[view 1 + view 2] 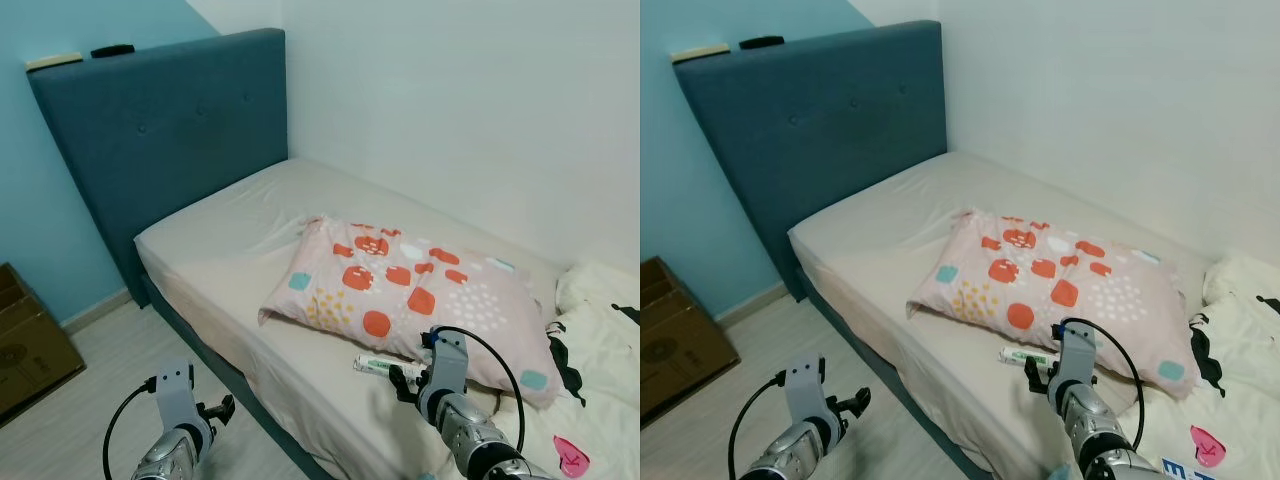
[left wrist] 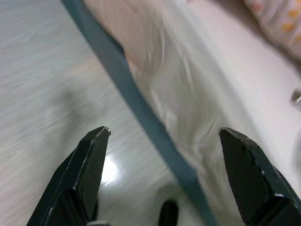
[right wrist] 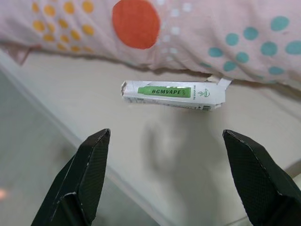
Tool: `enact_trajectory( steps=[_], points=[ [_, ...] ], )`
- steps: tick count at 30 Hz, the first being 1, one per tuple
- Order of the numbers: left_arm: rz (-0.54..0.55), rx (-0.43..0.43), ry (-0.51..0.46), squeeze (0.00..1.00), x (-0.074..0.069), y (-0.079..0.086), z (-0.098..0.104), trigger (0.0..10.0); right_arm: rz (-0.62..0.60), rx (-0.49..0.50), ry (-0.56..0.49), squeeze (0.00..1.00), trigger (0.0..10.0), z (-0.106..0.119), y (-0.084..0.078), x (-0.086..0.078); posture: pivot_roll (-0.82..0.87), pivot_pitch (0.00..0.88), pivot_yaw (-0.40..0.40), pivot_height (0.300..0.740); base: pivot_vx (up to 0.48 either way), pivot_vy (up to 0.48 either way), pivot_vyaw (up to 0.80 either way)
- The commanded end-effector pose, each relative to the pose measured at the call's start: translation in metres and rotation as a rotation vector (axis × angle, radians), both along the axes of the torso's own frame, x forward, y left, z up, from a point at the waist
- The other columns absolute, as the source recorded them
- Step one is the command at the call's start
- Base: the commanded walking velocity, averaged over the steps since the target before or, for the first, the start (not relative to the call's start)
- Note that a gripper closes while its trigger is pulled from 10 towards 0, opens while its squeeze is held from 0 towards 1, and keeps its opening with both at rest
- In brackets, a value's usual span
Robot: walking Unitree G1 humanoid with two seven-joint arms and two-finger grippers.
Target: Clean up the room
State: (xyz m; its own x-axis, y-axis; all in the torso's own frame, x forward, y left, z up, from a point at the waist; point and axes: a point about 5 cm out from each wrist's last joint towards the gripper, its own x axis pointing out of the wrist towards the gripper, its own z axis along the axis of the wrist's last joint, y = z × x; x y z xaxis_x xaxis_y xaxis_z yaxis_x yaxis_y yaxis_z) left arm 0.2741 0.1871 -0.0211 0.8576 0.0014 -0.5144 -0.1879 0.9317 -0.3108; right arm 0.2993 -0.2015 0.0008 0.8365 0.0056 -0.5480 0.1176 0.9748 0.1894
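Small white carton [image 3: 172,94] w/ a green band, printed "BGMVAPE", lies flat on the bed sheet [image 1: 225,262], just beside the near edge of the pillow [image 1: 410,295] & close to the mattress's near side. One end flap of the carton is torn open, nearly touching the pillow edge.

Right tool [image 3: 171,181] hangs above the sheet just on the near side of the carton, fingers spread wide, nothing between them; its shadow falls on the sheet below the carton. In the head views it sits at approx the carton's near-right, not touching it.

Pillow is pink-white w/ red, orange, teal patches & dots, lying at an angle mid-bed. To the right, a cream duvet [image 1: 600,330] is bunched up w/ a black item [image 1: 562,355] on it & a small pink thing [image 1: 571,455] nearer the camera; can't tell what either is.

Left tool [image 2: 164,183] is low on the left, over the pale wood-look floor [image 1: 100,380] next to the teal bed base [image 2: 136,101], fingers wide apart, holding nothing.

Far end: dark teal padded headboard [image 1: 165,130] against a light blue wall, w/ a black object [image 1: 112,50] & a flat pale one [image 1: 54,61] on its top edge. Brown cardboard box [image 1: 28,345] stands on the floor at far left. White wall runs along the bed's far-right side.
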Motion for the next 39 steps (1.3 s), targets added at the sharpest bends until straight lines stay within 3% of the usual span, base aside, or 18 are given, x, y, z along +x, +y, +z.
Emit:
enact_trajectory(
  steps=[1,10,19,23,26,29,35,39],
  points=[
    [0.021,-0.006,-0.033,0.0,0.003,0.007,0.005,10.0,-0.033,0.03,0.012,0.0,10.0,-0.001,-0.004,-0.001,-0.03,0.008,-0.015,0.621,0.0,0.0,0.0],
    [0.016,-0.01,-0.081,0.0,0.013,0.009,0.015,10.0,-0.074,0.125,-0.039,0.0,10.0,0.007,-0.001,0.007,-0.02,0.02,-0.013,0.571,0.0,0.0,0.0],
    [0.003,-0.016,-0.09,0.0,0.011,0.007,0.014,10.0,-0.042,0.186,-0.094,0.0,10.0,0.013,0.007,0.013,-0.01,0.043,-0.011,0.571,0.0,0.0,0.0],
    [-0.006,-0.016,-0.114,0.0,0.013,0.008,0.016,10.0,-0.066,0.351,-0.214,0.0,10.0,0.032,0.009,0.027,-0.01,0.078,-0.006,0.571,0.0,0.0,0.0],
    [-0.007,-0.016,-0.125,0.0,0.014,0.008,0.018,10.0,-0.077,0.375,-0.233,0.0,10.0,0.035,0.009,0.029,0.0,0.1,-0.003,0.571,0.0,0.0,0.0],
    [-0.024,-0.014,-0.188,0.0,0.02,0.011,0.026,10.0,-0.138,0.462,-0.289,0.0,10.0,0.047,0.006,0.038,0.04,0.171,0.009,0.571,0.0,0.0,0.0],
    [-0.049,0.011,-0.267,0.0,0.023,0.019,0.037,10.0,-0.198,0.495,-0.288,0.0,10.0,0.049,0.003,0.04,0.08,0.232,0.023,0.571,0.0,0.0,0.0],
    [-0.05,0.066,-0.395,0.0,0.029,0.04,0.061,10.0,-0.287,0.631,-0.353,0.0,10.0,0.059,-0.006,0.045,0.15,0.319,0.047,0.571,0.0,0.0,0.0]
  ],
)
